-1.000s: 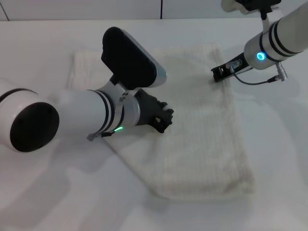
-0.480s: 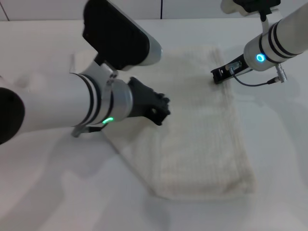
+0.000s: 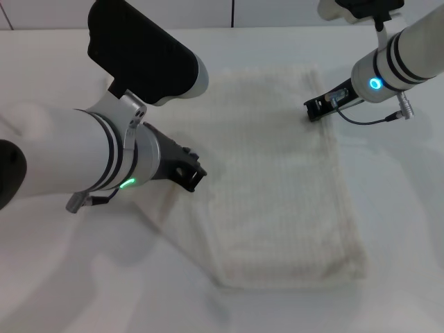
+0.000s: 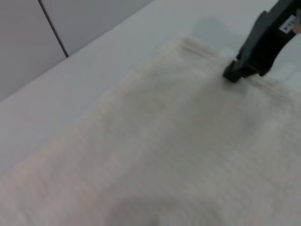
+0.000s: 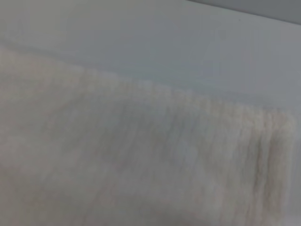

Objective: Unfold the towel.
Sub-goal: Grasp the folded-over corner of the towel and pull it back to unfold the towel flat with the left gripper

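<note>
Your towel (image 3: pixel 277 180) lies flat on the white tabletop (image 3: pixel 402 229), spread out broadly, about as wide as it is long, its near edge thick and doubled. Your left pincer (image 3: pixel 189 168) sits at the towel's left edge, high over the cloth; it is nearly closed. Your right pincer (image 3: pixel 318 106) rests its dark tip on the far right corner of the towel, looking narrow, though a grip on the cloth is not clear.

Bright, even overhead light, soft shadows; both wrist views blurred and hazy.
</note>
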`<state>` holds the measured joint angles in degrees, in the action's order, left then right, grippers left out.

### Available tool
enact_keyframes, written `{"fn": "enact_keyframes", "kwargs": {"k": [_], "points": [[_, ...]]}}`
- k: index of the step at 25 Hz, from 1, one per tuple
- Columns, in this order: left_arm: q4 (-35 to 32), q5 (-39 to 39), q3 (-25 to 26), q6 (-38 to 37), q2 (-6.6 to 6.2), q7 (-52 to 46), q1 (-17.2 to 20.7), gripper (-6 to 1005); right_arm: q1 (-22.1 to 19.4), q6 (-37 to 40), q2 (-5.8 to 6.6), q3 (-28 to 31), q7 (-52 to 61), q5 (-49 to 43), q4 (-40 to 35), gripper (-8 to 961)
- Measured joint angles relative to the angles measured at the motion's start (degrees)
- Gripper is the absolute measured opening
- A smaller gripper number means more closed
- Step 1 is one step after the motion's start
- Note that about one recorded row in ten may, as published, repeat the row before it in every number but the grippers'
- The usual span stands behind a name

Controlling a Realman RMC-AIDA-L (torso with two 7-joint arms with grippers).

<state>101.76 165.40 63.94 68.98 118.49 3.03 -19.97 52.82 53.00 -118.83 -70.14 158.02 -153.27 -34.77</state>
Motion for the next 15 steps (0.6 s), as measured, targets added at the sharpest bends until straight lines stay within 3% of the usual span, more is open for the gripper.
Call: {"fn": "enact_keyframes", "kwargs": {"k": [15], "points": [[3.59, 0.27, 1.77, 13.76, -0.32, -4.05, 0.44, 46, -0.19, 0.0, 0.0, -0.36, 0.01, 0.0, -0.04, -1]]}}
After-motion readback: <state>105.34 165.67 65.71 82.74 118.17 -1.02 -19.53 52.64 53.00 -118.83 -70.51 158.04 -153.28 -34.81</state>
